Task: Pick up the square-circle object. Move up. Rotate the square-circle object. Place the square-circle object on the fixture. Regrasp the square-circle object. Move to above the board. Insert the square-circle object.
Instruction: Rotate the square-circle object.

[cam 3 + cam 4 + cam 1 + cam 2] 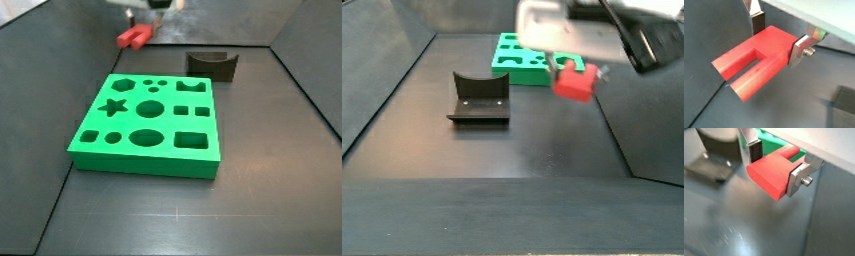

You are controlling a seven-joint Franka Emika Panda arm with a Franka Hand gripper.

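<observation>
Clearly the gripper (777, 37) is closed on the square-circle object (754, 57): in both wrist views its flat silver fingers (799, 50) press against opposite sides of the red block's solid end, so the jaws stand only as far apart as the block is wide. The piece hangs in the air, clear of the floor, with its two prong-like legs pointing away from the gripper (774, 165) and the slot between them open. In a side view the red piece (576, 82) sits under the arm above the floor to the right of the fixture (478, 98) and in front of the board's right end, touching neither; in a side view from another angle it (134, 37) hangs beyond the far edge of the green board (147, 125), with the dark fixture (211, 64) off to one side. The block looks rigid and light, probably a smooth plastic, so it should not deform under the pads but could slip or swivel if held by a thin edge. The flat parallel faces of the boxy body are the sound place to hold it, as now; the legs are the weaker part and are best left free for seating in the board's holes.
</observation>
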